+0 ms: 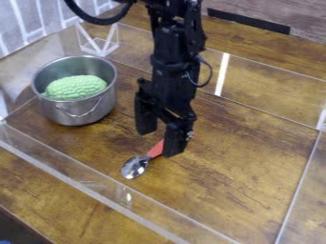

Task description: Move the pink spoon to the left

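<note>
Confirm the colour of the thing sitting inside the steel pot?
Green, a textured lump inside the steel pot; the only camera view shows it clearly.

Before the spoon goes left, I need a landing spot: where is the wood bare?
Bare wood lies between the steel pot holding a green ball and the salmon-handled pink spoon, and across the right half to the clear wall. It is crowded around the open end effector over the spoon.

Even, moderately bright light falls on the wooden table [242,181], with soft, faint shadows. A white glare streak marks the clear wall [223,71] toward one o'clock, and smaller glints line the near edge at seven o'clock. The picture is low-resolution and slightly soft throughout.
</note>
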{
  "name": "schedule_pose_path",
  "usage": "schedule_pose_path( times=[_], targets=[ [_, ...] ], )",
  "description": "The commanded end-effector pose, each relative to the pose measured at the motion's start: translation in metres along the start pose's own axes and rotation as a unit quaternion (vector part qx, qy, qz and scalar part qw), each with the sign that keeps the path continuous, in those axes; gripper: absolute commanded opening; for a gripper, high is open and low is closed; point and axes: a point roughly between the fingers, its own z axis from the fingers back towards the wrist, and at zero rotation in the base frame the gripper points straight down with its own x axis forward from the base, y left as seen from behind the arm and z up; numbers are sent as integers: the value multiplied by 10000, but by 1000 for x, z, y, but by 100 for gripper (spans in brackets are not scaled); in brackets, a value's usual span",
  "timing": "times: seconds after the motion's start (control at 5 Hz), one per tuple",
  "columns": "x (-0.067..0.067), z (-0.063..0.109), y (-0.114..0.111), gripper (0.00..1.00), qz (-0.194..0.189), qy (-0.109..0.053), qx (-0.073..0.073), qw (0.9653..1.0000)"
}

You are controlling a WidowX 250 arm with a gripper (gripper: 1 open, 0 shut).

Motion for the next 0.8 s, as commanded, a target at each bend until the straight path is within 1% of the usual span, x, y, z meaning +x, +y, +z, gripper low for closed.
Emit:
schedule_pose_path(
  times=[0.0,0.2,0.4,0.6],
  targets=[
    [19,22,-3,100,-134,-274,107,9995],
    [30,27,-7,100,-220,-275,117,9993],
    [39,28,-10,100,-280,-218,72,9993],
    [41,22,-3,100,-106,-124,-5,9999]
  ],
)
